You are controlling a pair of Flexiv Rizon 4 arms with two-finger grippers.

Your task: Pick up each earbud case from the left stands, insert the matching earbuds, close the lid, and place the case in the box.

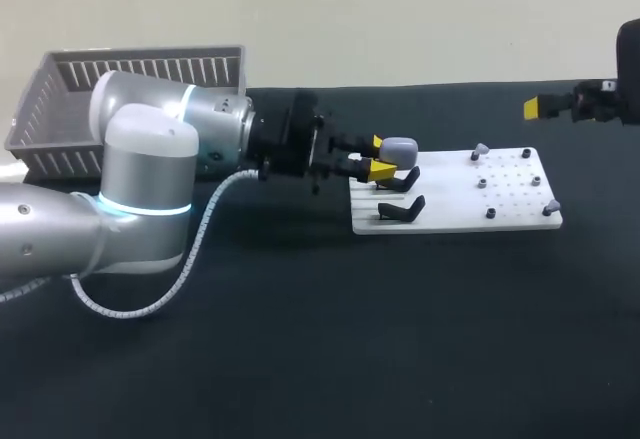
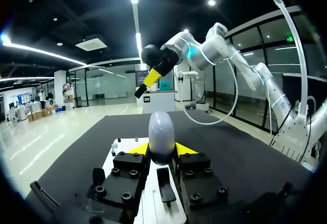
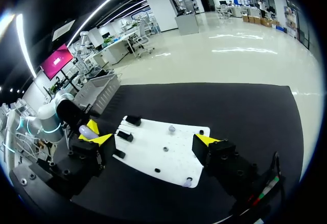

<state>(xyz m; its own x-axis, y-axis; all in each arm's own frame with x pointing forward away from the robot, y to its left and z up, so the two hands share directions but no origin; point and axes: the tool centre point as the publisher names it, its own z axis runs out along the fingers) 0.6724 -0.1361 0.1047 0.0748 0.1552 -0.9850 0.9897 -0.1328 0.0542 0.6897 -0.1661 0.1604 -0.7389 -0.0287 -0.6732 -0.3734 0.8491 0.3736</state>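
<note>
The left arm (image 1: 150, 174) comes in low over the black table (image 1: 300, 339) and reaches to the left end of a white board (image 1: 520, 197). On the near part of that end stand two black stands (image 1: 403, 209), both bare, one behind the other. Just past them is the left gripper (image 1: 379, 156), its yellow tips narrowed onto the grey case (image 1: 400, 147), one tip on each side. The left wrist view shows the same grip: the rounded case (image 2: 161, 134) stands upright between the two fingers (image 2: 138, 149), with a bare stand (image 2: 164, 183) lying under the gripper. The case is at the board's far left corner; whether it touches a stand cannot be told.

Further along the board lie two small grey earbuds, well apart: one by the near right corner (image 1: 550, 206) and one by the far edge (image 1: 481, 149). Dark pegs dot the surface between them.

Beyond the board's right end the right gripper (image 1: 545, 107) hangs above the table. In its own view the right gripper (image 3: 152, 140) has its fingers spread wide with nothing between them, and the board (image 3: 153, 155) lies ahead of it.

Farthest off, at the table's far left corner behind the left arm, sits the grey slatted box (image 1: 60, 129).
</note>
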